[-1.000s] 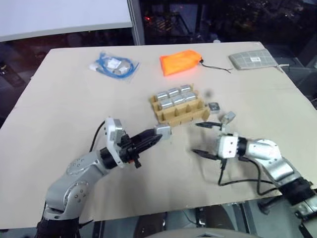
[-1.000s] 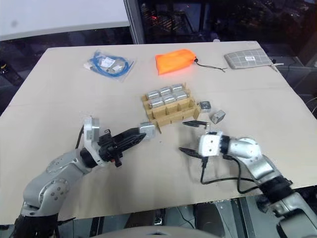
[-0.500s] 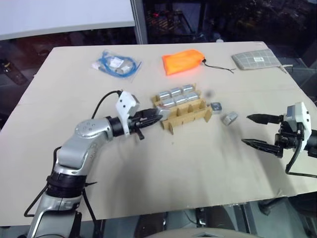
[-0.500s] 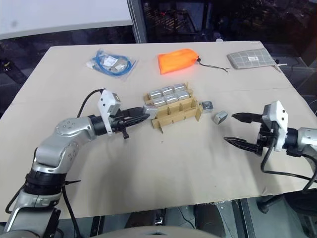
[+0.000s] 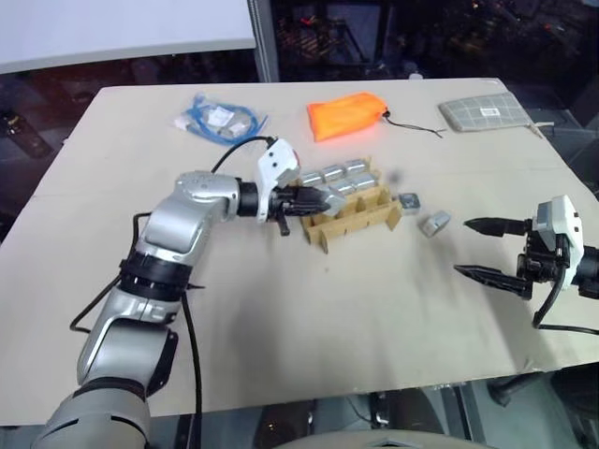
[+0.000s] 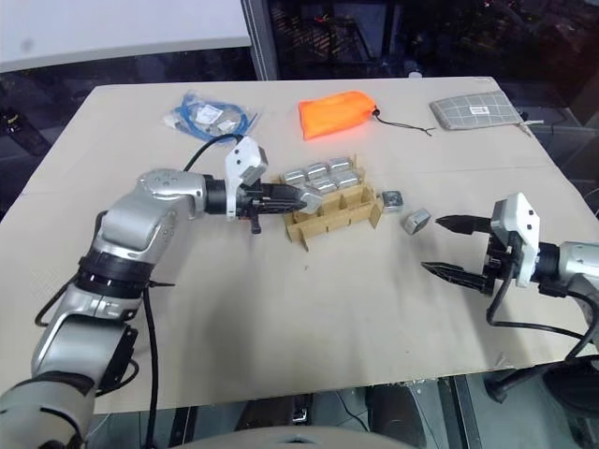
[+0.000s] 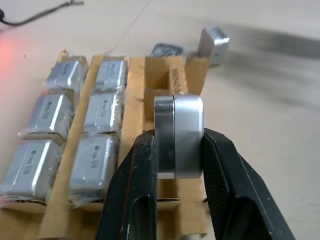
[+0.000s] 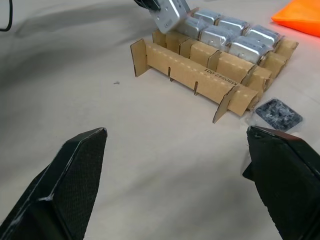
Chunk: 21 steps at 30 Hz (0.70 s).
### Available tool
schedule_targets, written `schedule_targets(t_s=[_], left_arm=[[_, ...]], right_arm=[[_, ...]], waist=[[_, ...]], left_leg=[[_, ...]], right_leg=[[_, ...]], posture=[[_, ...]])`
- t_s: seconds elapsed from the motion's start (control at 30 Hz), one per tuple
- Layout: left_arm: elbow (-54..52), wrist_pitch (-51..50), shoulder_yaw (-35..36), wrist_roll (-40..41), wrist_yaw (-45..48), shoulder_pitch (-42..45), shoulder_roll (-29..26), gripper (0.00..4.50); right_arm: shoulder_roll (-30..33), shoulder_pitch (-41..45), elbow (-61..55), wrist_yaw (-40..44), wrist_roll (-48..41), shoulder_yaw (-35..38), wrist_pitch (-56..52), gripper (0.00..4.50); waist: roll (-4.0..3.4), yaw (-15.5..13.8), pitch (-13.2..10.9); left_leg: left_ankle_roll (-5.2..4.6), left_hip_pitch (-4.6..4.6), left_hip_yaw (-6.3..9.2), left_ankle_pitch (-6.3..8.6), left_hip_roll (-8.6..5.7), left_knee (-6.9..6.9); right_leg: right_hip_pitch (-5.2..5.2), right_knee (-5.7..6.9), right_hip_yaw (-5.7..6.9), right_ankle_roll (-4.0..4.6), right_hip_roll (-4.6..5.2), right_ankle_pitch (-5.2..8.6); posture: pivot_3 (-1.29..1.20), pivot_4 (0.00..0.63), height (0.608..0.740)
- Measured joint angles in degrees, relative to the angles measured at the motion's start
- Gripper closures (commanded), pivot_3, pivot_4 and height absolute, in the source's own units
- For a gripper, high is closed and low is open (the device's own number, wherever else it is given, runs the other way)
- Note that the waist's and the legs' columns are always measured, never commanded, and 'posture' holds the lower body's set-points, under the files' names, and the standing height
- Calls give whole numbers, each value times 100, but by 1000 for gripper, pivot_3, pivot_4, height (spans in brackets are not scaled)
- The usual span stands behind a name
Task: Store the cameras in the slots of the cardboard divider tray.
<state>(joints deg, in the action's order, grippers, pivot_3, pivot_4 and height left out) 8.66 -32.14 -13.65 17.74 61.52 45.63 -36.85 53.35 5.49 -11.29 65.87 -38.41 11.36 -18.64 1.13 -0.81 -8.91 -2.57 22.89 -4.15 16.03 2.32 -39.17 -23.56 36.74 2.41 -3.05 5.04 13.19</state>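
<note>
— Left hand [image 7: 177, 150]?
— Clamped on a silver-grey camera [image 7: 180, 135], held over the empty row of the cardboard divider tray [image 5: 360, 217].

— Tray contents?
— Six cameras [image 7: 65, 130] seated in two rows.

— Elsewhere on the bench [image 5: 309, 318]?
— Two loose cameras [image 5: 421, 213] beside the tray.

— Right hand [image 5: 487, 248]?
— Spread wide, empty, well apart.

The cardboard divider tray [image 5: 348, 208], a brown lattice of slots, sits mid-table holding six silver-grey cameras [image 7: 70, 125] in two filled rows (its near row stands empty). A seventh camera [image 7: 179, 136] is pinched upright over that row. Two more cameras [image 5: 421, 212] lie loose beside the tray's right end.
</note>
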Motion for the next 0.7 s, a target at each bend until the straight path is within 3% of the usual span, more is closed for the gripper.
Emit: schedule_targets(t_s=[0.33, 0.7], left_arm=[[862, -360, -522, -662, 651, 899, -145, 3813], [1316, -101, -928, -1111, 1258, 1259, 41, 3813]], right_arm=[[-173, -32, -73, -16, 66, 17, -8, 48], [-252, -48, -121, -29, 146, 29, -7, 48]], waist=[[13, -1, -11], [16, -7, -13]], left_leg=[[3, 6, 0, -2, -1, -5], [2, 7, -1, -1, -1, -8]], right_leg=[[-2, 1, 3, -2, -1, 1], [-2, 3, 4, -3, -1, 1]], posture=[[0, 150, 740], [0, 150, 740]])
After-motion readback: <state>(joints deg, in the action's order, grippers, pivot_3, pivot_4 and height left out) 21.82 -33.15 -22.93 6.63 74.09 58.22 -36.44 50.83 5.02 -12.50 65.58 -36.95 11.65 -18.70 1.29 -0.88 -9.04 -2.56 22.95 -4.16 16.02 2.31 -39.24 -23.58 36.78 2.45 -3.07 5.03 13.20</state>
